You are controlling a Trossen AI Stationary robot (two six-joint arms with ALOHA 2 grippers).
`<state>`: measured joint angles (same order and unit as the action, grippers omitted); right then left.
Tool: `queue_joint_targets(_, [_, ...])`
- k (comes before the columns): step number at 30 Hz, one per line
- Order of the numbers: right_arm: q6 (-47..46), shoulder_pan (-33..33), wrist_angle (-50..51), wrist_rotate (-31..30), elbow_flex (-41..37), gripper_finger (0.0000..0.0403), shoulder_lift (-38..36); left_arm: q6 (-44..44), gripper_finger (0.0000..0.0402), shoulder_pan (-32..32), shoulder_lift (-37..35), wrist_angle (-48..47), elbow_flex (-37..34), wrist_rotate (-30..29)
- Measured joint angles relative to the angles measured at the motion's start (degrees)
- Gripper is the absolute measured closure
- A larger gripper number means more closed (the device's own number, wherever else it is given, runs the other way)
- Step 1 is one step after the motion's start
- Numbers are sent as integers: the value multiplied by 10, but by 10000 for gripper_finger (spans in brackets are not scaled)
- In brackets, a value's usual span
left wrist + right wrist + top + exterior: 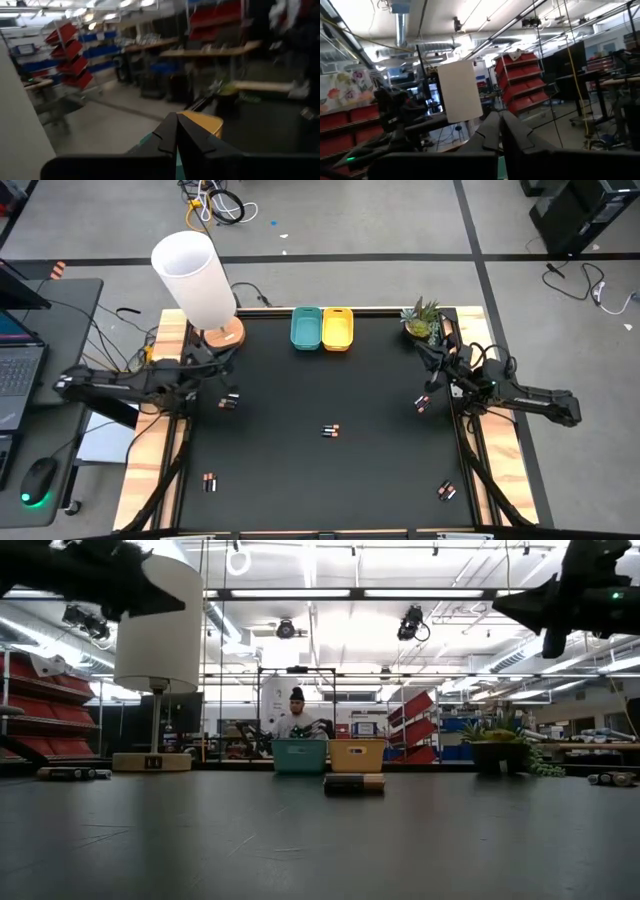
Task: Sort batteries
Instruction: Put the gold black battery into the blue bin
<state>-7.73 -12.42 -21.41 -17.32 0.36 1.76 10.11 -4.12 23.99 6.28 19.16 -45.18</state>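
Small black batteries with copper ends lie in little groups on the black table: one group in the middle, also in the low view, one near the left arm, one near the right arm, and two near the front. A teal bin and a yellow bin stand side by side at the far edge. My left gripper is shut and held level above the table's left side. My right gripper is shut above the right side. Neither holds anything.
A white-shaded lamp on a wooden base stands at the far left corner, close to my left arm. A potted plant stands at the far right corner, close to my right arm. A person sits beyond the table.
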Motion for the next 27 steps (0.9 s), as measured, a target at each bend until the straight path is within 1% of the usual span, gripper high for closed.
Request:
queue_joint_targets(5, [0, -7, 5, 0, 0, 362, 1, 11, 356, 0, 128, -74, 119, -2])
queue_joint_targets(7, [-1, -9, 13, 0, 0, 349, 6, 26, 351, 0, 171, -95, 155, 15])
queue_joint_targets(10, [-17, -9, 22, 0, 0, 331, 17, 46, 349, 0, 224, -105, 189, 41])
queue_joint_targets(16, [-58, -9, 22, -2, 0, 311, 60, 47, 355, 0, 297, -107, 204, 51])
queue_joint_targets(18, [-66, -9, 13, -30, 0, 310, 77, 41, 356, 0, 315, -107, 202, 54])
queue_joint_targets(20, [-79, -9, -3, -67, 0, 310, 95, 17, 358, 0, 334, -106, 201, 65])
queue_joint_targets(22, [-84, -9, -15, -84, 0, 311, 114, -3, 362, 0, 352, -104, 201, 84])
queue_joint_targets(27, [-91, -9, -52, -69, 0, 309, 164, -48, 375, 0, 392, -101, 201, 122])
